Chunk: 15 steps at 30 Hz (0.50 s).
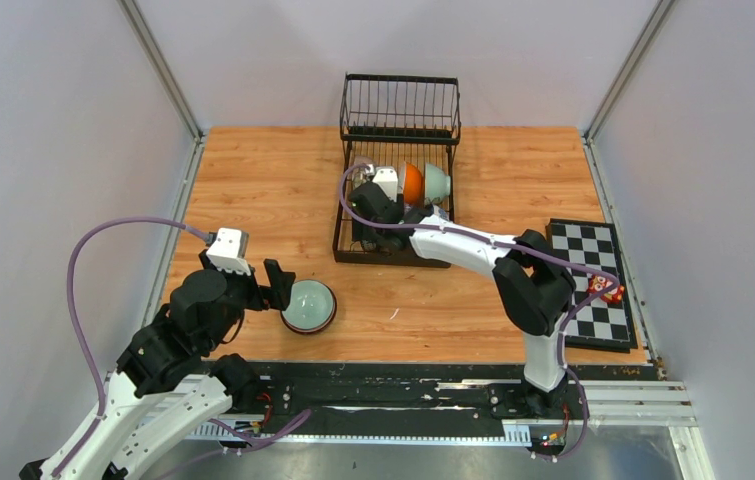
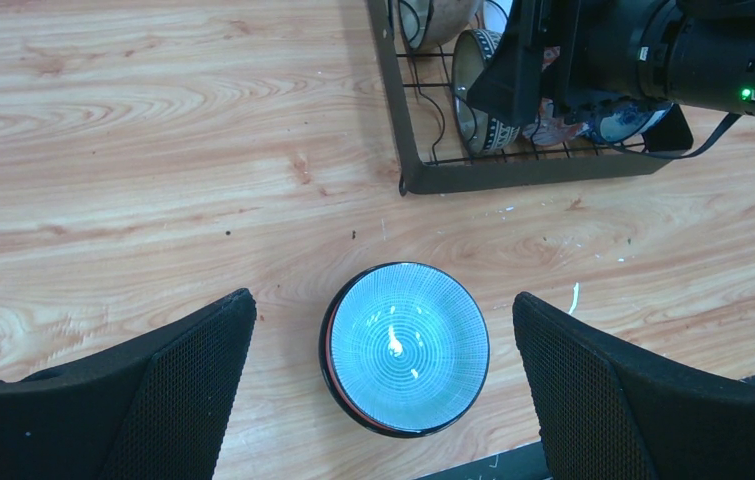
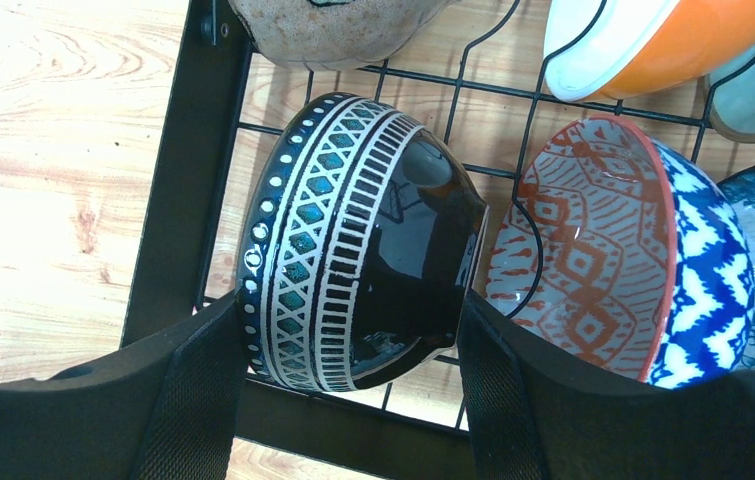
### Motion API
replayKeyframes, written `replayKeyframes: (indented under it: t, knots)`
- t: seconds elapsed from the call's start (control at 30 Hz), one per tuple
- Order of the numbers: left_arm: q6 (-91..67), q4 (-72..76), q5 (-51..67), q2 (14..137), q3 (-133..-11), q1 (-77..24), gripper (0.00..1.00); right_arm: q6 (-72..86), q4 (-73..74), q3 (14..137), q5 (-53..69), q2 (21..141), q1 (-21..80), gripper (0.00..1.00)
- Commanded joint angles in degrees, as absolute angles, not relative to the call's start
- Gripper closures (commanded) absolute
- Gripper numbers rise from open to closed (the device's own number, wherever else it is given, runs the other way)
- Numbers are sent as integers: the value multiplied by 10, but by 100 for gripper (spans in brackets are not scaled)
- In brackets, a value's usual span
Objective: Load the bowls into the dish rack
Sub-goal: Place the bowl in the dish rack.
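Black bowl (image 3: 363, 240): on edge at the front-left corner of the rack (image 3: 168, 200), just beside a red bowl (image 3: 593, 250).
Right hand (image 3: 348, 330): clenched on the black bowl, 1 pad on each side.
Rack risk: if the bowl is not seated between wires, letting go may tip it onto the red bowl.
Teal bowl (image 2: 408, 347): upright on the tabletop (image 2: 153, 150), well apart from the rack.
Left hand (image 2: 383, 310): released wide, held well above the teal bowl without touching.
Pickup risk: an off-centre squeeze could skid the glazed bowl away.
Arm risk: 2 arms may meet at the rack.
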<state>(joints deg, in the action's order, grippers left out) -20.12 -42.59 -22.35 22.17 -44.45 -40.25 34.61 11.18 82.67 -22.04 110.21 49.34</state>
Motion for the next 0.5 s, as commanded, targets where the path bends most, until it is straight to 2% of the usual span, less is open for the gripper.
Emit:
replayKeyframes:
  t: [0.0, 0.27, 0.47]
  knots:
    - [-198, -420, -229, 218, -439, -403, 0, 372, 112, 805, -199, 1097, 486, 53]
    - [-198, -419, -229, 217, -439, -403, 0, 365, 117, 804, -201, 1082, 486, 30]
    - [-197, -419, -229, 217, -439, -403, 0, 360, 125, 807, -199, 1071, 488, 25]
